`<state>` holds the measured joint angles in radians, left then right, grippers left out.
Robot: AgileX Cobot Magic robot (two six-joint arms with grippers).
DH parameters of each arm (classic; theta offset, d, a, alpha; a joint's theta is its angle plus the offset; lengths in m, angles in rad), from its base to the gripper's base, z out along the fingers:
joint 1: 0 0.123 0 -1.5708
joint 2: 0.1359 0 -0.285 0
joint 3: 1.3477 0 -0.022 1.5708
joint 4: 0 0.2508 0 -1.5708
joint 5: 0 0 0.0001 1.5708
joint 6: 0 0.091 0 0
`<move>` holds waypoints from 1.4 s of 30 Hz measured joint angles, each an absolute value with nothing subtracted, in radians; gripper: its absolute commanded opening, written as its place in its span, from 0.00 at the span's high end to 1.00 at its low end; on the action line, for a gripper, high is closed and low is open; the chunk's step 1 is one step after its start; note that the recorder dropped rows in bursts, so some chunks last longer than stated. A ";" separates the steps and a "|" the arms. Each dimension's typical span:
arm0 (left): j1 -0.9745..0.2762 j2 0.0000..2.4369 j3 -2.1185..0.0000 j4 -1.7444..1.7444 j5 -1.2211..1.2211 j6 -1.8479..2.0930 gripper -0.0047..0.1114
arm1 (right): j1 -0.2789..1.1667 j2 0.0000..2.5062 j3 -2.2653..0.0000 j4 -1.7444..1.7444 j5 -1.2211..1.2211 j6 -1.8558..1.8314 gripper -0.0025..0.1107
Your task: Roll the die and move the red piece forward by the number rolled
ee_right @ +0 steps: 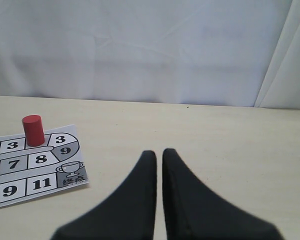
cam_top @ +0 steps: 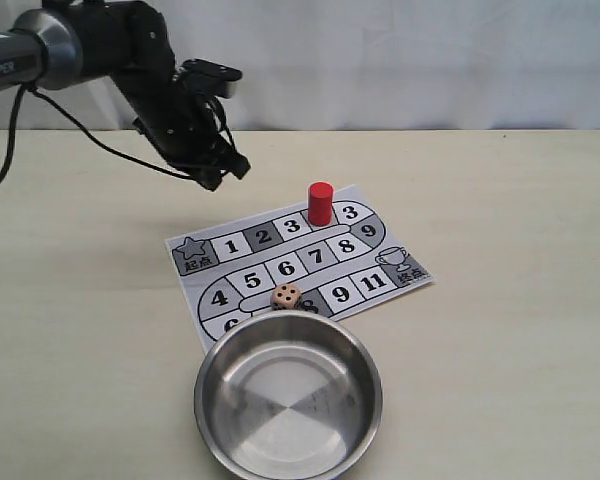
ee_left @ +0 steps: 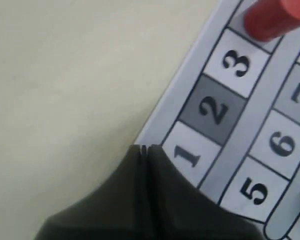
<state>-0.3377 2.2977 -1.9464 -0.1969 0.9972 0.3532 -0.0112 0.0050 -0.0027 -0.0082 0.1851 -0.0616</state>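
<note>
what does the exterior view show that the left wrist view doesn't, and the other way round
Only exterior: the bowl, the die with its pips, and the board end with 9 and 11. Only left wrist: a close look at the left gripper, its jaws plainly pressed shut. Both: the red piece and squares 1, 2, 3.

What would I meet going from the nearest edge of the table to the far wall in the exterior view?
steel bowl → die → red piece → white backdrop. The game board lies under both the die and the red piece, so it has no single place in the order.
</note>
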 measured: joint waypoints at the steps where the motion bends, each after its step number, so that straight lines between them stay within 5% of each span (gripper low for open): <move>1: -0.319 2.298 -1.946 -0.197 1.008 0.342 0.96 | -0.011 0.005 -0.003 -0.008 0.185 -0.062 0.94; 11: -0.065 2.298 -1.946 -0.082 1.181 0.152 0.96 | -0.011 0.005 -0.003 -0.008 0.185 -0.062 0.94; 25: -0.058 2.238 -1.929 -0.040 1.217 0.140 0.96 | -0.011 0.005 -0.003 -0.008 0.185 -0.062 0.94; 42: -0.058 1.642 -1.311 -0.038 0.988 0.153 0.96 | -0.011 0.005 -0.003 -0.008 0.185 -0.062 0.94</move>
